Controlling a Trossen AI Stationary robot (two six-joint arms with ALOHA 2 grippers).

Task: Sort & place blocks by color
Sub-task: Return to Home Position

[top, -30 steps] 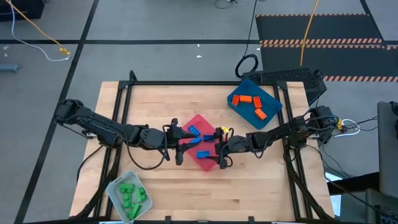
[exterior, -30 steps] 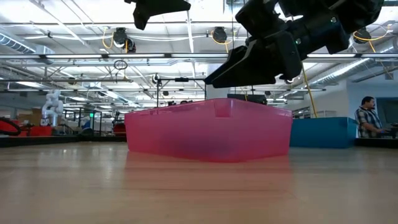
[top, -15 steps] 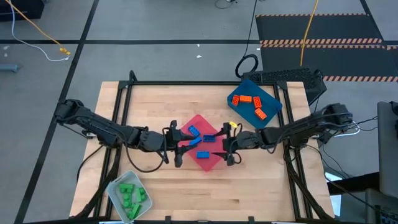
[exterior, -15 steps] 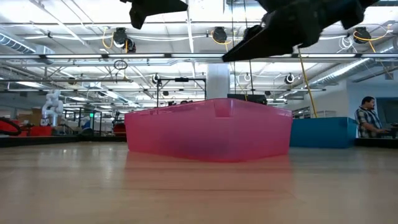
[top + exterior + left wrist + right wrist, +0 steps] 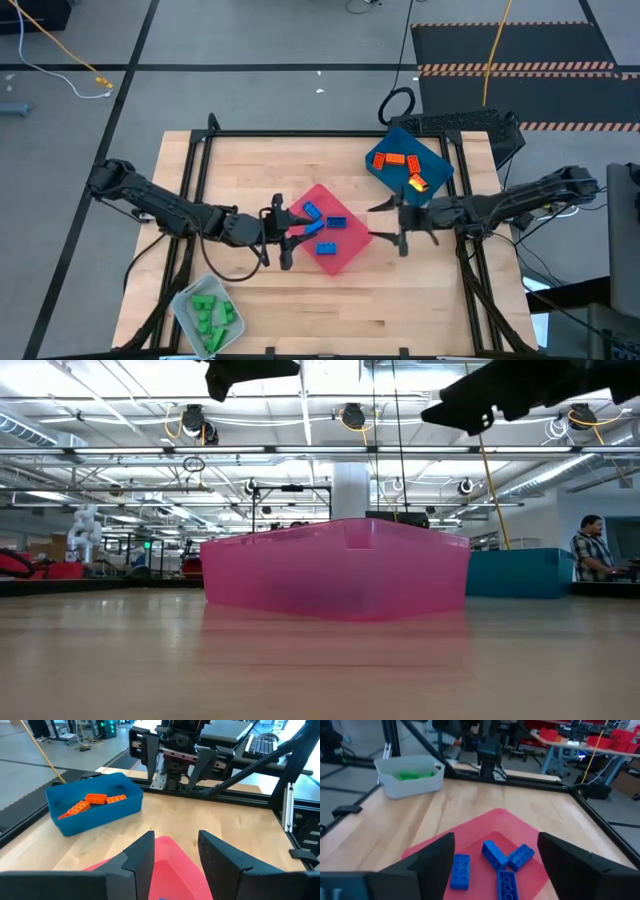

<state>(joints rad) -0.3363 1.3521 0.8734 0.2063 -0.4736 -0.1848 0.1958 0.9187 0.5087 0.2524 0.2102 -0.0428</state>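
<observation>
Several blue blocks (image 5: 325,230) (image 5: 495,854) lie flat in the pink-red tray (image 5: 345,252) (image 5: 335,570) at mid-table. Orange blocks (image 5: 405,165) (image 5: 95,800) lie in the dark blue tray (image 5: 440,160) at the far right. Green blocks (image 5: 208,315) (image 5: 415,774) fill the pale tray (image 5: 185,298) at the near left. My left gripper (image 5: 287,232) (image 5: 175,840) hovers open over the pink tray's left edge with nothing between its fingers. My right gripper (image 5: 376,222) (image 5: 496,836) hangs open and empty just right of the pink tray, well above the table.
A black frame (image 5: 330,133) runs along the table's sides. Bare wood lies between the trays and along the near edge (image 5: 340,320). Beyond the table, at the right of the low view, a person (image 5: 592,550) stands behind the blue tray (image 5: 520,572).
My right gripper has drawn back from over the pink tray's right part toward the table's right edge and has risen, empty. The blue blocks stay flat in the tray. My left gripper has kept its place.
</observation>
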